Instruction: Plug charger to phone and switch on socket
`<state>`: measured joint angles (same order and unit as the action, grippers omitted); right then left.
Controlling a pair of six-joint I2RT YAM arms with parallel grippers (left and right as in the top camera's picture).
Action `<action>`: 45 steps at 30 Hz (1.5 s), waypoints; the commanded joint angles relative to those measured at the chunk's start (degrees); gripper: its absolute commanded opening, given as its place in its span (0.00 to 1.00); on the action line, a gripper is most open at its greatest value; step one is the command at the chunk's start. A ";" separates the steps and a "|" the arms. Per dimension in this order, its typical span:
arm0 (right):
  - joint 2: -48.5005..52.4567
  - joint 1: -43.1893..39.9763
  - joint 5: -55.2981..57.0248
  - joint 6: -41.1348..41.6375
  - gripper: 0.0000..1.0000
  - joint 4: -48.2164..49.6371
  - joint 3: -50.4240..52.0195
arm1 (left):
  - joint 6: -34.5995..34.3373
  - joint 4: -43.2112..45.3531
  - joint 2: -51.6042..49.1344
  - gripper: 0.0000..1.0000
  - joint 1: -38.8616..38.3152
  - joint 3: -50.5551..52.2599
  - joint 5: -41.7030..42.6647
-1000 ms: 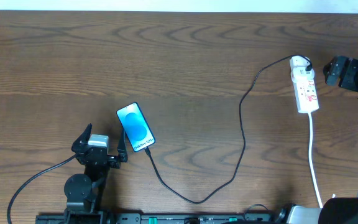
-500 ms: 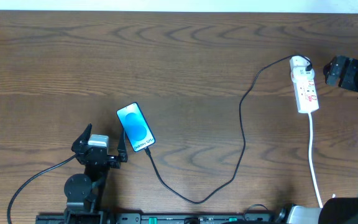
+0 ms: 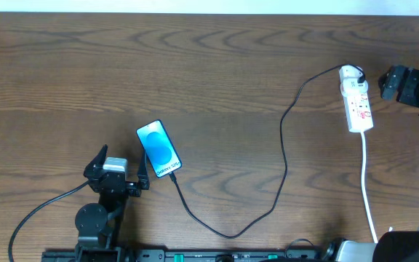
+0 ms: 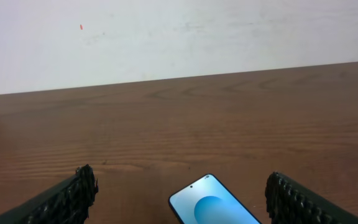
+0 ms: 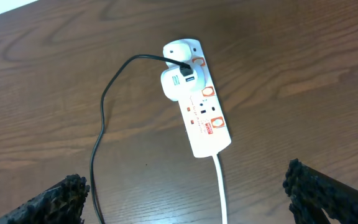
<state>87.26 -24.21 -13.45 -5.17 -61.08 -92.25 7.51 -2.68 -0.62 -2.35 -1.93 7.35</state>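
Charger cable (image 3: 285, 156) meets the phone (image 3: 158, 148), apparently plugged, beside my left gripper (image 3: 121, 161). Both jaws stand wide, empty. Next, my right gripper (image 5: 188, 196) must descend and switch on the power strip (image 5: 204, 118).

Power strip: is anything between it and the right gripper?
Nothing visible blocks it. Between the open right gripper and the power strip there is table and the strip's own white cord; the charger cable trails off sideways.
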 commanded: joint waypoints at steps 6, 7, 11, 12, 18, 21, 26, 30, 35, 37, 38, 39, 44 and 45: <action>-0.24 -0.09 -0.17 0.42 0.99 -0.09 -0.94 | -0.48 -0.70 0.39 0.89 0.31 1.70 0.76; -0.24 -0.09 -0.17 0.42 0.99 -0.09 -0.94 | -0.48 -0.72 0.39 0.89 0.31 1.70 0.76; -0.26 -0.09 -0.15 0.42 0.99 -0.09 -0.94 | -0.48 -0.72 0.39 0.89 0.31 1.70 0.76; -0.24 -0.09 -0.15 0.42 0.99 -0.09 -0.94 | -0.48 -0.72 0.39 0.89 0.31 1.70 0.76; -0.24 -0.09 1.40 0.39 0.99 -0.02 -0.94 | -0.50 -0.70 0.39 0.89 0.31 1.70 0.76; -0.26 -0.09 1.55 0.39 0.99 -0.04 -0.94 | -0.48 -0.70 0.39 0.89 0.31 1.70 0.76; -0.26 -0.09 1.53 0.42 0.99 -0.04 -0.94 | -0.48 -0.70 0.39 0.89 0.31 1.70 0.76; -0.26 -0.09 1.53 0.42 0.99 -0.04 -0.94 | -0.48 -0.70 0.42 0.89 0.31 1.70 0.76; -0.81 -0.09 1.60 0.37 0.99 0.94 -0.94 | -0.48 -0.70 0.39 0.89 0.31 1.70 0.76; -1.97 -0.07 1.55 0.42 0.99 1.29 -0.76 | -0.48 -0.70 0.39 0.89 0.31 1.70 0.76; -2.32 -0.07 1.55 0.42 0.99 1.25 -0.68 | -0.48 -0.72 0.39 0.89 0.31 1.70 0.76; -2.78 -0.07 1.55 0.42 0.99 1.20 -0.52 | -0.48 -0.72 0.39 0.89 0.31 1.70 0.76; -5.81 0.07 1.03 0.46 0.99 3.72 2.45 | -0.48 -0.72 0.39 0.89 0.31 1.70 0.76; -7.32 0.42 0.63 0.48 0.99 5.64 4.79 | -0.48 -0.70 0.39 0.89 0.31 1.70 0.76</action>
<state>83.66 -24.21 -12.03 -5.17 -57.80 -91.24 7.49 -2.68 -0.62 -2.35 -1.93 7.38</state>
